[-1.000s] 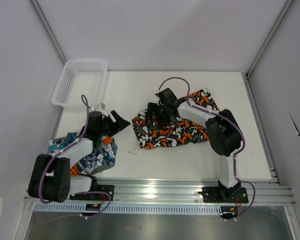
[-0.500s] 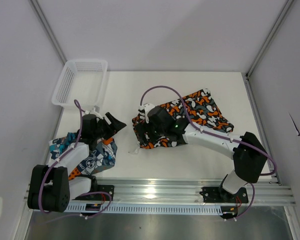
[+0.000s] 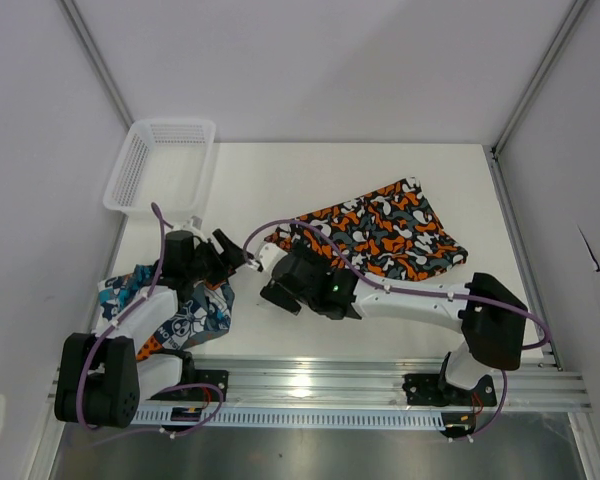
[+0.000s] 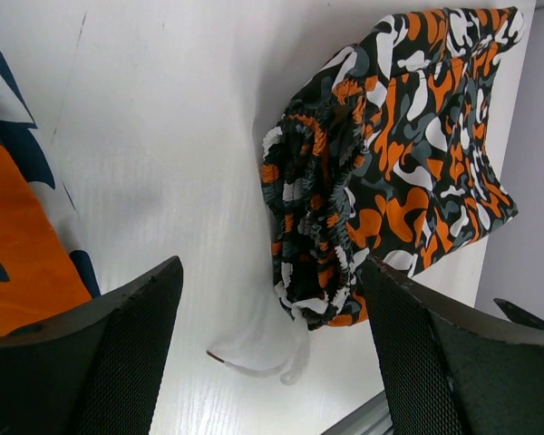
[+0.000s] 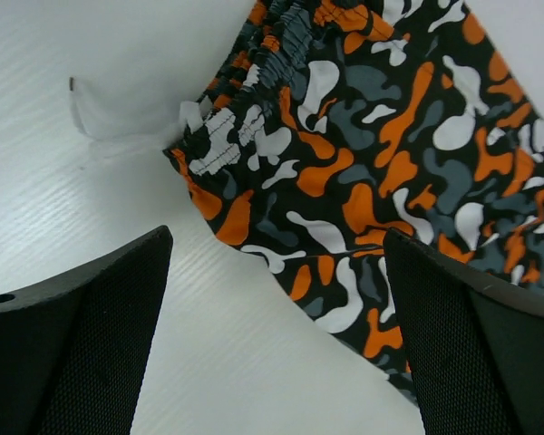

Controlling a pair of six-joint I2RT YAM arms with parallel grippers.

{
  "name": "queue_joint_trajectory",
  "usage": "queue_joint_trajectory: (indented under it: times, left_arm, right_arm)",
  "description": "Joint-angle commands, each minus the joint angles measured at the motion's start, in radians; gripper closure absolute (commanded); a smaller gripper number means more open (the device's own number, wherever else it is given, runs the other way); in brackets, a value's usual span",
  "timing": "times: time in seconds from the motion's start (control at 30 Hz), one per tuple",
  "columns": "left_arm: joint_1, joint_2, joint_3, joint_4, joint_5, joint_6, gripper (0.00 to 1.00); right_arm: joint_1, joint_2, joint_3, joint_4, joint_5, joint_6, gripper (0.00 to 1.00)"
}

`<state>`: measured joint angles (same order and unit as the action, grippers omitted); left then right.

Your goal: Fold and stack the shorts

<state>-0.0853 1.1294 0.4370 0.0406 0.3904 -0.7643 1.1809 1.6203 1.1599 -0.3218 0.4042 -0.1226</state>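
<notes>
Camouflage shorts (image 3: pixel 380 235) lie spread; right gripper (image 5: pixel 274 236) and left gripper (image 4: pixel 272 267) hover wide open, empty, by the waistband (image 5: pixel 245 109), probably to grab it.

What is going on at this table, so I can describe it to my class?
Two robot arms are working on two pairs of shorts. The camo shorts lie in the middle of the table; the right gripper hovers open over their waistband corner, holding nothing. The left gripper, also open and empty, hangs between them and the skull shorts, which lie bunched at the near left. Nothing is stacked yet.
</notes>
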Motion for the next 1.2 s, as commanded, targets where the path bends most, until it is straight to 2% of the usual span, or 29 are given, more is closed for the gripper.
queue_joint_trajectory:
  times: [0.0,0.07,0.17,0.27,0.5,1.17]
  left_arm:
    - [0.009,-0.020,0.019,-0.015,0.027,0.029,0.18]
    - [0.009,-0.013,0.025,-0.022,0.037,0.037,0.18]
    - [0.009,0.003,0.026,-0.021,0.045,0.037,0.18]
    - [0.009,0.006,0.026,-0.016,0.050,0.036,0.18]
    - [0.009,-0.003,0.031,-0.024,0.053,0.036,0.18]
    - [0.018,0.010,0.034,-0.022,0.051,0.046,0.18]
  right_arm:
    - [0.048,0.027,-0.026,0.087,0.182,-0.193,0.01]
    - [0.051,0.029,-0.052,0.102,0.156,-0.268,0.01]
    - [0.065,0.001,-0.170,0.231,0.096,-0.421,0.01]
    - [0.072,-0.040,-0.267,0.387,0.064,-0.497,0.01]
    - [0.085,0.015,-0.292,0.470,0.076,-0.546,0.01]
    - [0.115,0.302,-0.114,0.503,0.157,-0.597,0.02]
